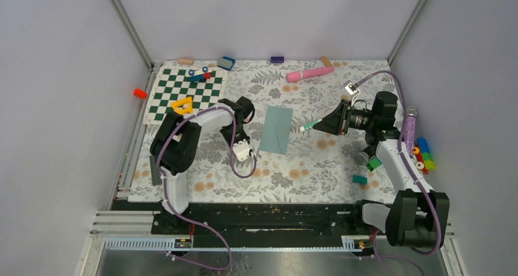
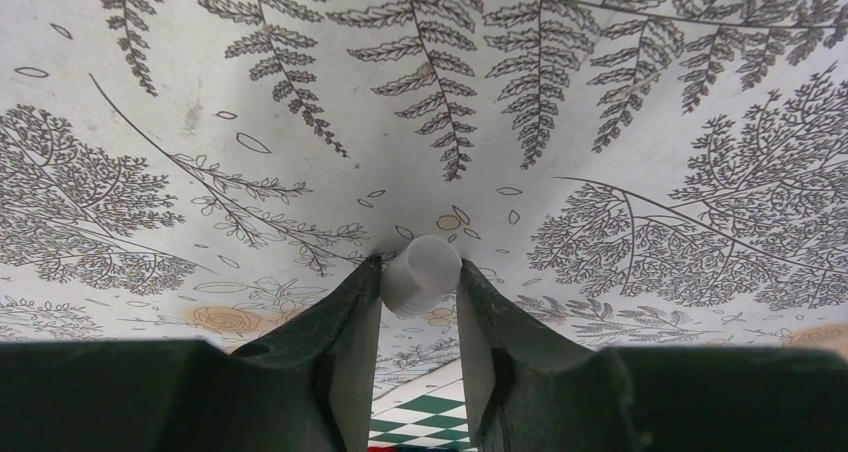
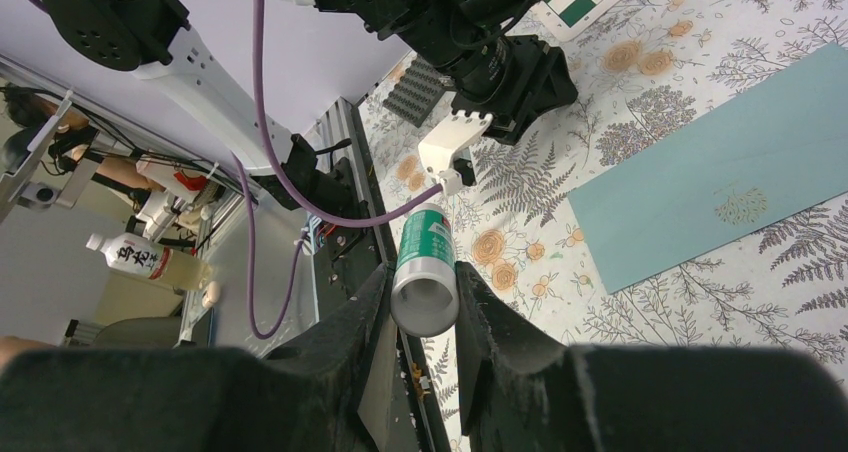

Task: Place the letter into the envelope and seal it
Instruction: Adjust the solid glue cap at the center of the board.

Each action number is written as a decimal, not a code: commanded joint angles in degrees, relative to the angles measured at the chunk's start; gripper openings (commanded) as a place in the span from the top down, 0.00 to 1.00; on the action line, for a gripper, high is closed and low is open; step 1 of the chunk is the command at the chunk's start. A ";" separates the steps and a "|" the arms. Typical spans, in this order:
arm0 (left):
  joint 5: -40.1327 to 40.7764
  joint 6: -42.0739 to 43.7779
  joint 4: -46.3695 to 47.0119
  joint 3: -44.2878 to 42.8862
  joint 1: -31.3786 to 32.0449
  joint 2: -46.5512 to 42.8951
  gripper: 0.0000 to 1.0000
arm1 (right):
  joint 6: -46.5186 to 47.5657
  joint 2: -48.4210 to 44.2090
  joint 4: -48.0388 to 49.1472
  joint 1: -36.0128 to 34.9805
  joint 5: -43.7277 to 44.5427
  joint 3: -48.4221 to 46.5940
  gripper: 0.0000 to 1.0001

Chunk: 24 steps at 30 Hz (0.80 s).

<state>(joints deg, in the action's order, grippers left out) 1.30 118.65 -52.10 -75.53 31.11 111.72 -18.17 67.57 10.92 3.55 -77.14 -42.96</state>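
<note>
2 arms flank the envelope (image 1: 276, 129) in the top view. It lies flat on the floral tablecloth (image 1: 317, 166), about mid-table. The left gripper (image 1: 241, 128) points down at the cloth just left of the envelope. The right gripper (image 1: 319, 126) sits to the envelope's right, holding a green-and-white tube (image 1: 308, 127) whose tip stops just short of the envelope's right edge. A green-and-white chequered board (image 1: 186, 93) lies at the far left.

1 small white cap (image 2: 420, 272) sits near the middle of the left wrist view. That gripper's fingers (image 2: 345, 322) press it from both sides, close over the fern-printed cloth.

1 tube shows in the right wrist view too, clamped between this gripper's fingers (image 3: 365, 322) with its hollow end toward the camera. The envelope lies flat to the right, and the left arm (image 3: 500, 62) stands beyond.
</note>
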 commanded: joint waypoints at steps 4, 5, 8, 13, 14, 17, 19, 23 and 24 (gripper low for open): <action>-4.26 20.59 -2.86 -3.56 0.34 1.30 0.71 | 0.75 -0.25 0.11 0.32 -0.11 -2.27 0.83; -4.76 19.62 -3.73 -4.04 0.38 1.43 0.71 | 0.73 -0.25 0.15 0.32 -0.11 -2.22 0.83; -5.93 15.84 -5.23 -4.76 0.84 1.19 0.70 | 0.63 -0.33 0.16 0.32 -0.11 -2.25 0.83; -6.62 2.31 -9.26 -8.06 3.20 1.90 0.68 | 0.53 -0.51 0.16 0.32 -0.11 -2.29 0.83; -6.68 -1.78 -9.63 -8.65 3.92 2.39 0.68 | 0.51 -0.59 0.20 0.32 -0.11 -2.27 0.83; -7.02 -11.59 -11.34 -11.02 5.26 3.90 0.69 | 0.40 -0.44 0.22 0.32 -0.11 -2.33 0.83; -7.82 -17.09 -11.34 -11.50 5.82 4.53 0.70 | 0.29 -0.42 0.31 0.32 -0.11 -2.29 0.83; -8.02 -28.41 -11.55 -12.15 7.05 6.35 0.68 | 0.07 -0.42 0.33 0.32 -0.03 -2.30 0.83; -8.03 -29.22 -11.69 -11.63 7.14 6.39 0.68 | 0.08 -0.41 0.33 0.32 -0.03 -2.24 0.83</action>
<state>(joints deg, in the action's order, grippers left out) -4.10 100.57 -60.58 -85.89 37.82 116.88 -18.22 67.61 10.92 3.55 -77.12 -43.00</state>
